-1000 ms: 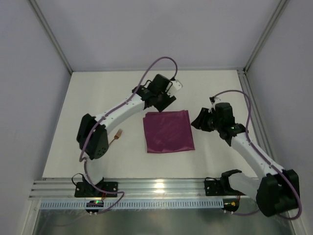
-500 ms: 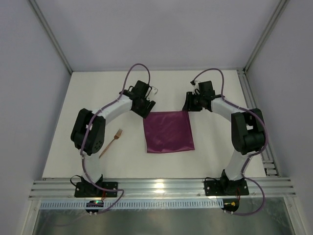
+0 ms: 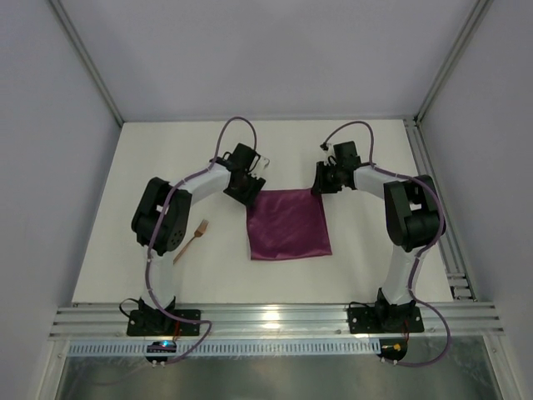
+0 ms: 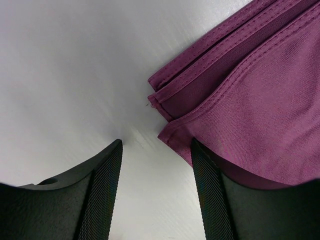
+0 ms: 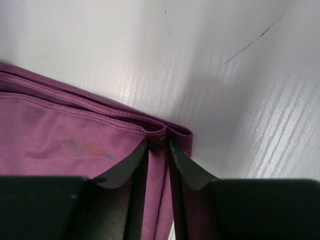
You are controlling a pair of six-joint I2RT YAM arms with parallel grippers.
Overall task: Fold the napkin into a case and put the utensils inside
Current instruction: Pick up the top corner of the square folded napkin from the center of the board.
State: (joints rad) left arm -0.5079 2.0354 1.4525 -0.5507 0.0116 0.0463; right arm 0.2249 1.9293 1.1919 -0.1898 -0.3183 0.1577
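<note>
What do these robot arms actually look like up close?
The left arm and right arm are white tubes with chunky black joints; a purple cable loops along each. The left claw and right claw each have two tapered black fingers.

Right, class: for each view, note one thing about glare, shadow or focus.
Top external: bright glare on the metal rail. Left wrist: napkin stitching sharp, table washed pale. Right wrist: streaky sheen on the table, shadow beside the napkin corner.
</note>
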